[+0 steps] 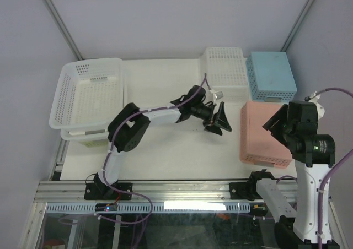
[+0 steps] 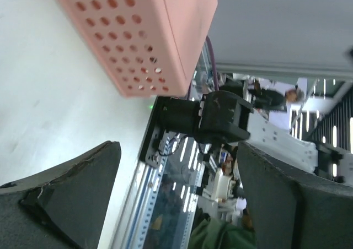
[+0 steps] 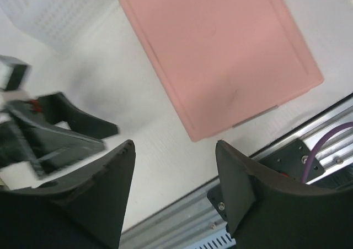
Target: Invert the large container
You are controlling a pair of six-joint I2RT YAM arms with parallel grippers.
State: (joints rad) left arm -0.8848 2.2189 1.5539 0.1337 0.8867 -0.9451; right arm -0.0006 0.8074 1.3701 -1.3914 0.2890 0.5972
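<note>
The large container (image 1: 88, 92) is a white perforated basket with a wide flared rim. It stands upright, opening up, at the far left of the table, resting on a smaller pale basket (image 1: 85, 136). It is out of both wrist views. My left gripper (image 1: 220, 119) is open and empty over the table's middle, far to the right of the container; its jaws (image 2: 177, 145) stand wide apart. My right gripper (image 1: 277, 123) is open and empty above the pink basket, and in its wrist view (image 3: 175, 144) it holds nothing.
A pink basket (image 1: 263, 134) lies upside down at the right, also in the left wrist view (image 2: 143, 34) and the right wrist view (image 3: 220, 56). A smaller white perforated basket (image 1: 224, 72) and a blue basket (image 1: 271, 75) lie upside down at the back right. The aluminium rail (image 1: 182, 189) runs along the near edge.
</note>
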